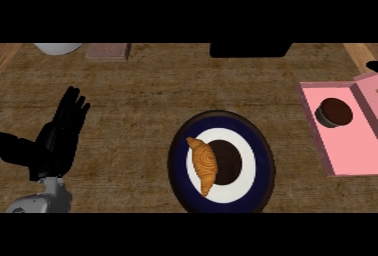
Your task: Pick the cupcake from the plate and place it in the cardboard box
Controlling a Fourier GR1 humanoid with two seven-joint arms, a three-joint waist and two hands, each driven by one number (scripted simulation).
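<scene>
L forearm (40,200) comes in at the lower-left edge, grey, w/ the left hand (55,142) above it: black, fingers straight and pointing up toward the far side, thumb off to the left, holding nothing. It sits over bare counter (140,95), well apart from everything else. Of the R hand just a black tip is in view, at the upper right edge.

To the right of the hand, near the bottom centre, is the plate (181,160): dark blue rim, white ring, dark brown centre. A croissant (203,165) lies on its left half, long axis running top to bottom, partly over the brown centre. No cupcake on the plate.

Further right, at the edge, is the box (347,155), pink, w/ its lid open at the far right. The cupcake (334,112) sits inside, in the upper part, dark brown top, grey wrapper showing at the left.

Along the far edge: a white bowl (57,48) at top left, a pinkish block (108,51) just beside it, and a black shape (249,49) further right; can't tell what that is.
</scene>
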